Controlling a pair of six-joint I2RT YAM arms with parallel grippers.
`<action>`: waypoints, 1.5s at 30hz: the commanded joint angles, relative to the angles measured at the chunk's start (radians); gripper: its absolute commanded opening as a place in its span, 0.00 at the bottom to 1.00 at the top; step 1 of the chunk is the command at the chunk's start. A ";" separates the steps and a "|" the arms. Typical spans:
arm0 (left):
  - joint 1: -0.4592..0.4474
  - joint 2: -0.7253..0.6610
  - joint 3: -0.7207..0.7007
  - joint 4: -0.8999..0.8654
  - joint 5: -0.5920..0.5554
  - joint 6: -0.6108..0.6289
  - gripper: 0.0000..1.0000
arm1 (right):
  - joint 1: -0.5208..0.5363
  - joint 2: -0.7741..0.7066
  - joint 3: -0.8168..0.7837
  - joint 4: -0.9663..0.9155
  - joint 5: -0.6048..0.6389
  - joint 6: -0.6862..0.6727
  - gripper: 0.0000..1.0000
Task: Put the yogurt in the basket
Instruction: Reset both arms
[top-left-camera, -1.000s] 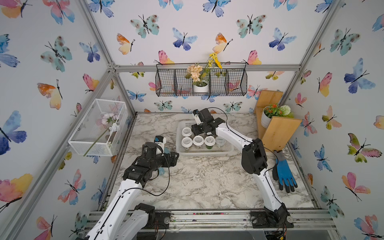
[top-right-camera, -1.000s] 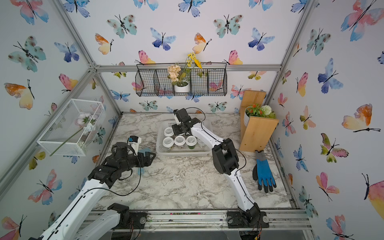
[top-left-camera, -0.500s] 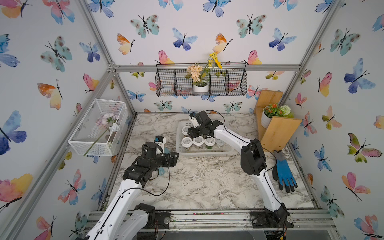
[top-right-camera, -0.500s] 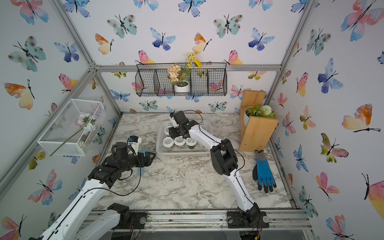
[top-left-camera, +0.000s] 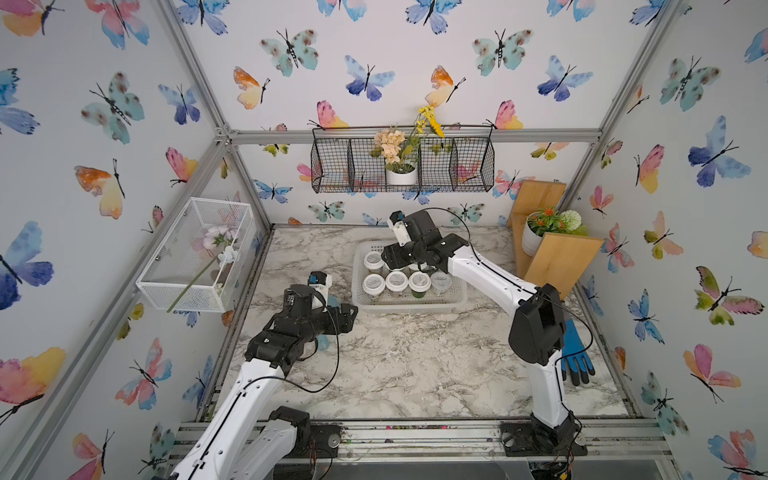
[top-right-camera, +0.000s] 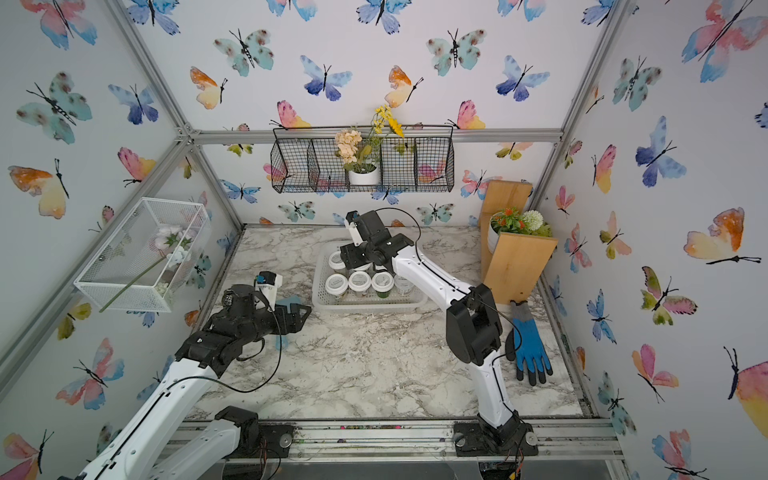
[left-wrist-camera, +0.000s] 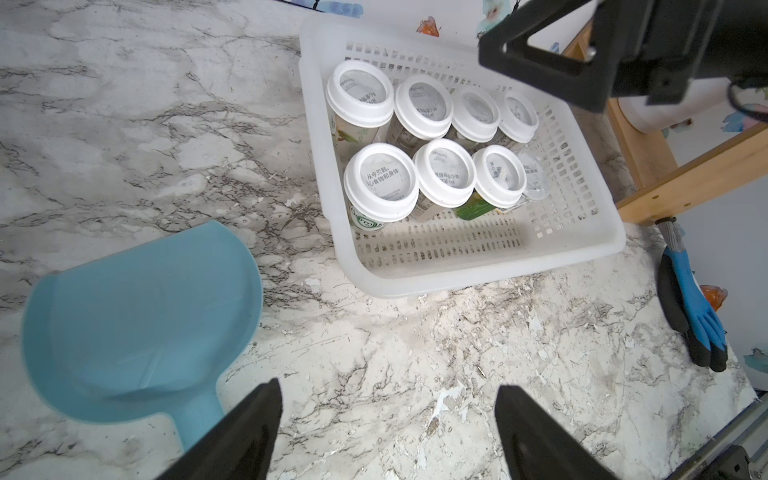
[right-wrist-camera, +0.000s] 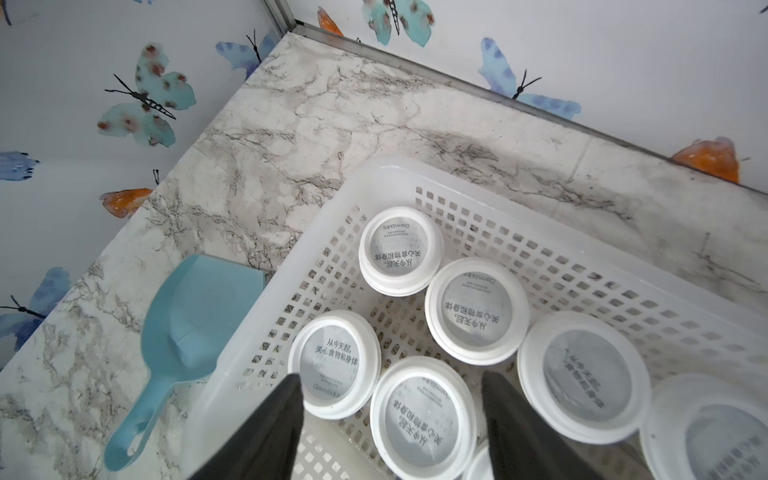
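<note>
The white perforated basket (top-left-camera: 409, 308) (top-right-camera: 365, 308) (left-wrist-camera: 457, 282) (right-wrist-camera: 232, 361) sits at the back middle of the marble table. Several yogurt cups (top-left-camera: 397, 281) (top-right-camera: 359, 281) (left-wrist-camera: 380, 178) (right-wrist-camera: 476, 309) stand upright in it in two rows, most with white-rimmed lids. One cup (left-wrist-camera: 532, 180) has a flat grey lid. My right gripper (top-left-camera: 392, 264) (top-right-camera: 352, 262) (right-wrist-camera: 390, 395) hovers open over the basket's left part. A cup lid (right-wrist-camera: 424, 415) shows below, between its fingers. My left gripper (top-left-camera: 347, 318) (top-right-camera: 301, 318) (left-wrist-camera: 386, 399) hangs open and empty over bare table, left of the basket.
A light blue scoop (left-wrist-camera: 141, 316) (right-wrist-camera: 195, 316) lies on the table left of the basket, under my left arm. A blue and black glove (top-left-camera: 575, 353) (left-wrist-camera: 694, 307) lies at the right edge. A wooden stand with a potted plant (top-left-camera: 557, 257) fills the back right corner.
My right gripper's jaws have parted over the basket, and the arm has shifted only slightly. The left arm has not moved.
</note>
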 joint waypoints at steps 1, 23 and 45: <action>0.006 -0.020 -0.015 0.011 0.021 0.002 0.86 | -0.001 -0.028 -0.079 0.011 0.063 -0.008 0.75; 0.006 -0.019 -0.010 0.007 -0.028 0.013 0.91 | -0.001 -0.533 -0.612 0.014 0.208 0.037 0.86; 0.006 -0.001 -0.013 0.011 -0.007 0.019 0.88 | -0.062 -0.448 -0.675 0.033 0.113 0.017 0.66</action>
